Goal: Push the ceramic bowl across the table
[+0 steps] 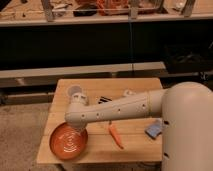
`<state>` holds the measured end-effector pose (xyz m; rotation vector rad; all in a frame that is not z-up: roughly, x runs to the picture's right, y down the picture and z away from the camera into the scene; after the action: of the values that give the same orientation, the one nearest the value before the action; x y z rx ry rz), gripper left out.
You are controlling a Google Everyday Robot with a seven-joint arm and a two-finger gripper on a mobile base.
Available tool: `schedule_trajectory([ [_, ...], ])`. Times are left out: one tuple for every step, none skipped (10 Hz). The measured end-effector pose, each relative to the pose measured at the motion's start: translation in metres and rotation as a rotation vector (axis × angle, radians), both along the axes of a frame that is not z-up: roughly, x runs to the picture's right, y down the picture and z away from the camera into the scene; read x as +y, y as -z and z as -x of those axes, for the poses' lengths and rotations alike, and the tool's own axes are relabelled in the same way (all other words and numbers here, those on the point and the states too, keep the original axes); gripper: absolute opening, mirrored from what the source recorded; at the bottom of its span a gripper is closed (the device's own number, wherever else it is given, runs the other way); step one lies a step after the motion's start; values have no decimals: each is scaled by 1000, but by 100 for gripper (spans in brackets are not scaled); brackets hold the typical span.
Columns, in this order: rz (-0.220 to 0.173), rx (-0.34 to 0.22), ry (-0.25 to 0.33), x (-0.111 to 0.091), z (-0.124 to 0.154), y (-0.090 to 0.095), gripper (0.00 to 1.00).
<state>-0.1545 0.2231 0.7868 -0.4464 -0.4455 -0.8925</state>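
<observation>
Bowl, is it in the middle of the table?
No, the bowl sits at the near left corner of the table, with the gripper just over its far rim.

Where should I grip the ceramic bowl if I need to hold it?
Pinch the far rim of the ceramic bowl from above: it is wide, shallow and upright, so probably only the rim fits. The gripper hangs over that edge.

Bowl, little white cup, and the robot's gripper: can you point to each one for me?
ceramic bowl (65,145), camera view, on its swirled inside.
white cup (74,91), camera view, on its open top.
gripper (76,128), camera view, on its tip at the bowl's far rim.
</observation>
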Motion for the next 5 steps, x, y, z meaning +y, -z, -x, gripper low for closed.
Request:
schedule_trajectory([
  [-1, -7, 4, 0, 0, -1, 0],
  [-4, -16, 12, -1, -1, -2, 0],
  [-4, -19, 14, -1, -1, -2, 0],
  [-4, -23, 16, 0, -2, -2, 0],
  [-4, -28, 20, 0, 0, -2, 0],
])
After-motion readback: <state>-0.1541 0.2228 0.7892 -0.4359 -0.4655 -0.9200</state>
